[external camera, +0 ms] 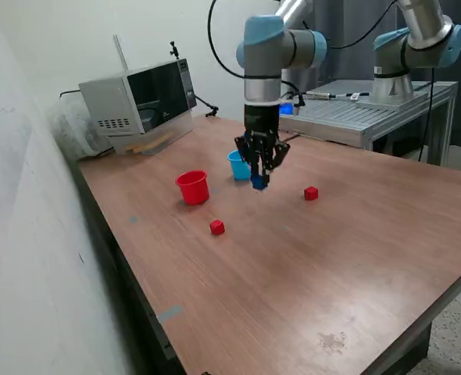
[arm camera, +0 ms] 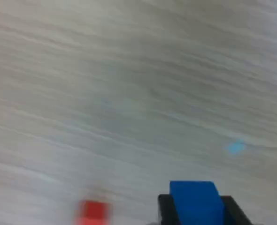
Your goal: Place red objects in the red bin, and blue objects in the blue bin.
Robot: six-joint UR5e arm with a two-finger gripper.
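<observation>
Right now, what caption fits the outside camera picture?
Gripper carries a blue cube beside the light blue cup; two red cubes wait.

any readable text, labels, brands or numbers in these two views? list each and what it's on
None can be read.
microwave: any panel markings on its front are too small to make out.
red cup, light blue cup, both red cubes: plain, no print visible.
blue cube in the gripper: plain face; the wrist view is motion-blurred.
</observation>
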